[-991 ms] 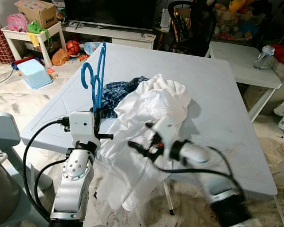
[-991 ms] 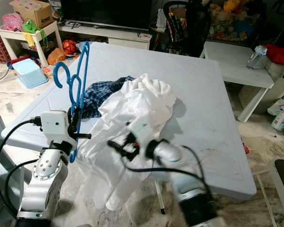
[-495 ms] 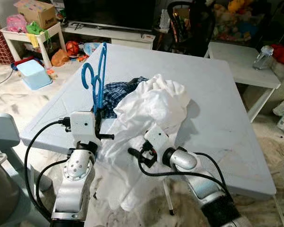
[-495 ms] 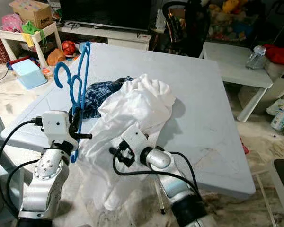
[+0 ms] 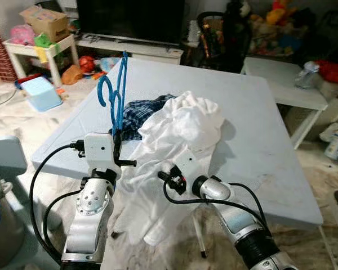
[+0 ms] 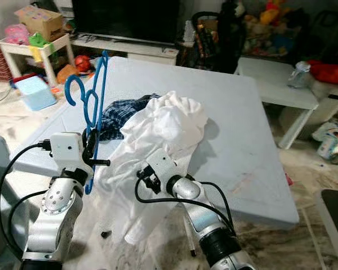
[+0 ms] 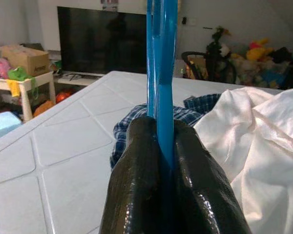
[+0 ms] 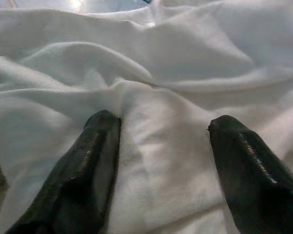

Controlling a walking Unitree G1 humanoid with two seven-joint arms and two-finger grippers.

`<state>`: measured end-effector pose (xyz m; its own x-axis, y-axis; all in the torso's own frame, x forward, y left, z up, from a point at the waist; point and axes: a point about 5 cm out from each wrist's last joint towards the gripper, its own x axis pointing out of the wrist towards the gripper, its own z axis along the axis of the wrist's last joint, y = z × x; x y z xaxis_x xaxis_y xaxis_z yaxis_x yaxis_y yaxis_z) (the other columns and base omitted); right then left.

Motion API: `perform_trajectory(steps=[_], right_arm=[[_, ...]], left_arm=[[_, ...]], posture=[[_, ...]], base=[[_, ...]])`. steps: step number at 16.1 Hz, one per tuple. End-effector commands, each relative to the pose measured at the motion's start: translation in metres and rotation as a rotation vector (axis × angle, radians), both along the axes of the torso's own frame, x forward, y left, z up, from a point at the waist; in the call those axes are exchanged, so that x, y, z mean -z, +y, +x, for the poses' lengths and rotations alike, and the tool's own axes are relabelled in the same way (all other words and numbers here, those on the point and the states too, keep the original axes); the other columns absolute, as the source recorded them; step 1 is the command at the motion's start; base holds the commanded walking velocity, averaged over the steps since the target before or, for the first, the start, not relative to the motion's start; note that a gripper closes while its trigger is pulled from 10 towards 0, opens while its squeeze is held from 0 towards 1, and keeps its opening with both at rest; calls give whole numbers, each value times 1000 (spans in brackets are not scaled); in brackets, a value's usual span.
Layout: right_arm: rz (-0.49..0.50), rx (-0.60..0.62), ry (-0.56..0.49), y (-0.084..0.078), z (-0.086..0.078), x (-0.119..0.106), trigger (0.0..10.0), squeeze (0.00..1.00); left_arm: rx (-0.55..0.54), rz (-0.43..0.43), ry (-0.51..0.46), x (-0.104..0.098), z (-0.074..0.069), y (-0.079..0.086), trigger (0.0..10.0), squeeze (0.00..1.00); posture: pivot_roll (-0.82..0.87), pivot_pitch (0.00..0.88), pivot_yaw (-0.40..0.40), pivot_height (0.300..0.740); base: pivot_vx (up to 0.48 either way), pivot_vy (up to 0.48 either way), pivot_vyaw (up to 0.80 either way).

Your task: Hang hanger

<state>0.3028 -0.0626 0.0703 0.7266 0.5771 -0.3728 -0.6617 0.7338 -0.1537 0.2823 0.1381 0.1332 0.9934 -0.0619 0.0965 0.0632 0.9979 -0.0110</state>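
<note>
Table (image 5: pixel 259 129); left gripper (image 7: pixel 164 146) pinching upright blue hanger (image 5: pixel 117 90)

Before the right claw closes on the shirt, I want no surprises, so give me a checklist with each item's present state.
1. Left claw shut on the blue hangers: ok.
2. Hangers held upright above the table: ok.
3. Right claw open, fingers pressed on the white shirt: ok.
4. A fold of shirt cloth lies between the right fingers: ok.
5. Shirt free of the plaid garment: not ok, it lies over part of it.
6. Which part of the shirt the claw is on, collar or hem: cannot tell.
</note>
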Motion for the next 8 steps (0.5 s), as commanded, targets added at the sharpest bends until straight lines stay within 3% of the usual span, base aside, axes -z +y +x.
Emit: perform_trajectory(steps=[1,8], right_arm=[[-38,65,84,-17,-3,17,0,0],[22,85,111,-15,0,17,0,0]], left_arm=[[15,-4,-2,-2,1,-4,10000,0],[40,5,-23,-4,1,-3,10000,0]], posture=[[-48,0,-66,740],[-47,0,-71,740]], base=[[0,0,0],[37,0,0]])
